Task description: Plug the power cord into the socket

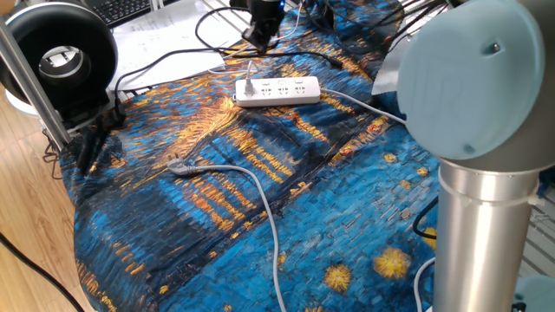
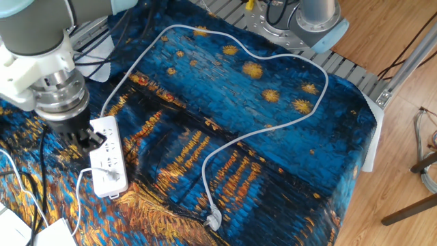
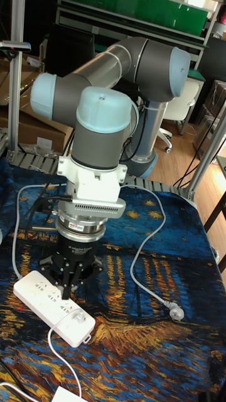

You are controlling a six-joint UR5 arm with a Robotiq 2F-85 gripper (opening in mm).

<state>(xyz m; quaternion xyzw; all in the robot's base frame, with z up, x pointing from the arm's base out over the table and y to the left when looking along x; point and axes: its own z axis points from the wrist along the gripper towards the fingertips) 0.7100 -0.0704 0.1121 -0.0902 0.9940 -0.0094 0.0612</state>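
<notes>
The socket (image 1: 277,89) (image 2: 106,156) (image 3: 53,301) is a long white power strip lying on the blue and gold cloth. At its end outlet stands a small pale plug (image 1: 249,85) (image 2: 115,176) (image 3: 78,319), and the thin white power cord (image 3: 61,358) trails off from it toward the table edge. My gripper (image 1: 257,39) (image 2: 87,140) (image 3: 66,287) hangs just over the strip's middle, apart from the plug. Its black fingers come together to a point with nothing between them.
A thicker grey cable loops across the cloth and ends in a loose grey plug (image 1: 179,165) (image 2: 213,220) (image 3: 174,309). Black cables (image 1: 208,52) and papers lie behind the strip. A round black device (image 1: 61,56) and a metal post stand at the left.
</notes>
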